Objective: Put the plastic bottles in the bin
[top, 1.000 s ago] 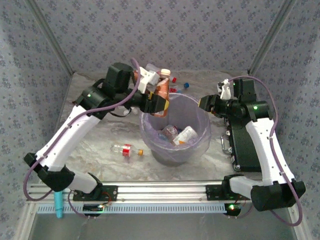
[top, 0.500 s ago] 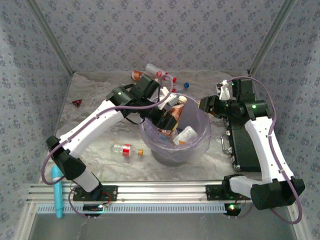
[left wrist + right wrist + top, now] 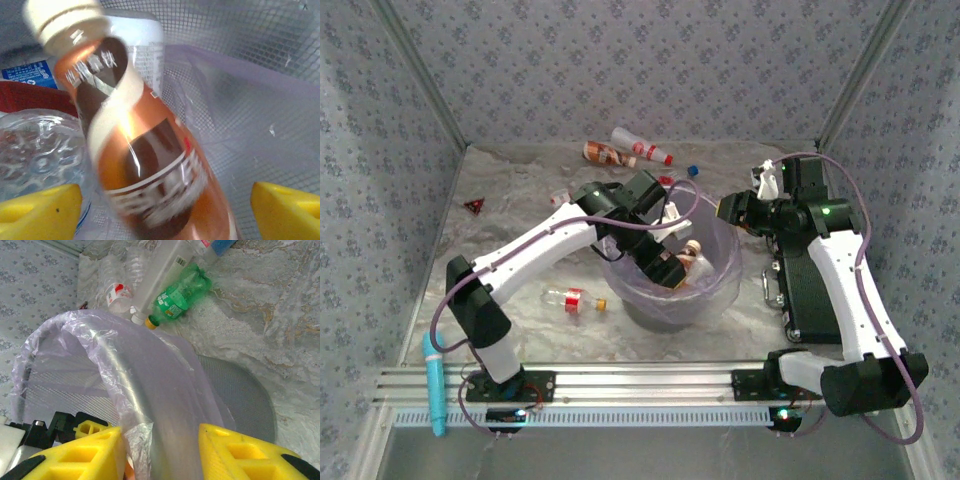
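The brown bottle [image 3: 150,165], white cap at upper left (blurry), sits inside the wide-open left gripper [image 3: 162,210]. The right gripper [image 3: 160,450] pinches the bin [image 3: 125,370] rim.

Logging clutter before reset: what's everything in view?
round plastic-bagged bin: one, lavender, table centre
cream-capped plastic bottle: one, brown, loose inside bin
red-labelled plastic bottle: one, clear, left of bin
red-capped plastic bottle: one, white, far edge
labelled plastic bottle: one, orange-brown, beside it
crumpled plastic bottle: one, green, beyond bin
small triangle: one, red, far left
cylindrical stick: one, light blue, near-left corner
flat case: one, black, right of bin
left gripper: open, inside bin
right gripper: shut on bin rim
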